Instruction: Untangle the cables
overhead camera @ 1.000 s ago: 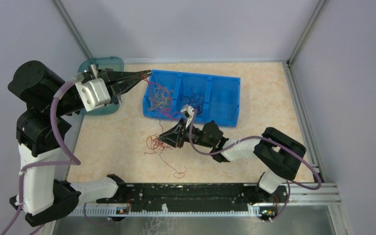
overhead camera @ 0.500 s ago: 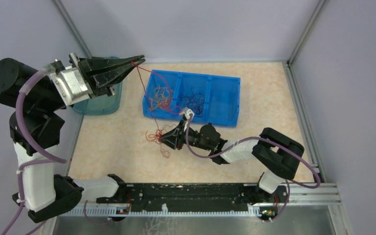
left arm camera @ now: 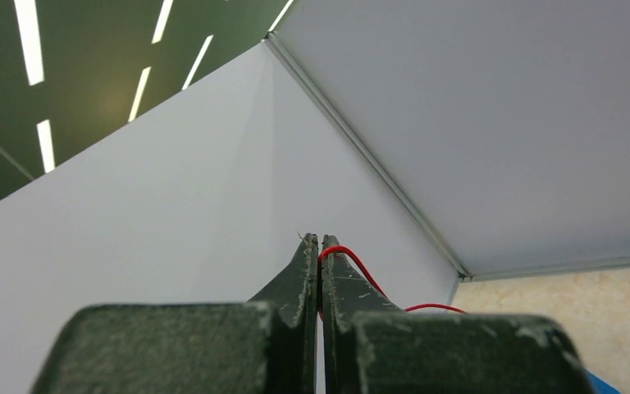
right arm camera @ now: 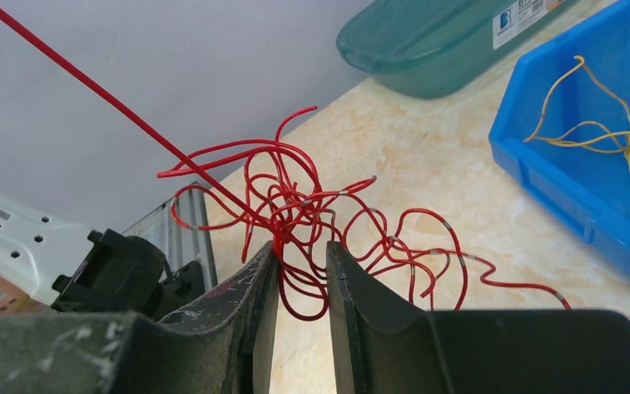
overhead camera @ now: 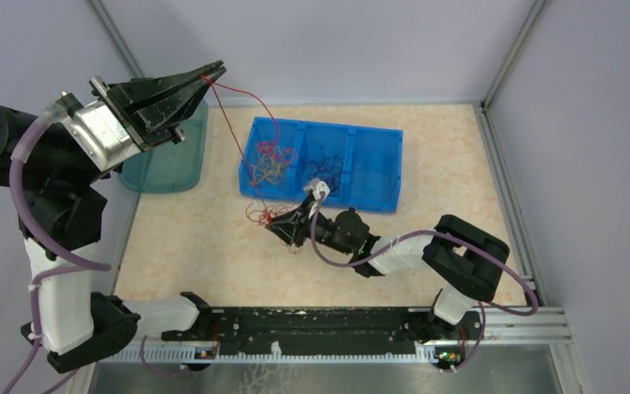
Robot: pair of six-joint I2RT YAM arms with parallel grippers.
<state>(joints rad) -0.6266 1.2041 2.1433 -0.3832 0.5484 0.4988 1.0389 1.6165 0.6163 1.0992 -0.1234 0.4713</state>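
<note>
Cables in red hang in a loose knot above the surface, just in front of the blue bin. From that knot, 1 red strand runs taut up and to the left to the left hand. That hand is raised high above the surface near the back left corner. In the left wrist view the left hand is clenched, with the red strand pinched at its tips. A 2nd red strand arcs from those tips down into the bin's left compartment.

The right hand lies low over the surface, right at the knot. In its wrist view the right hand stands partly released. Its fingers are apart, and several loops of the red tangle hang in the gap without being pinched.

The bin has 3 compartments. Orange-yellow cables lie in the left one and dark cables in the middle one. A teal container rests on the surface to the left of the bin, apart from it.
</note>
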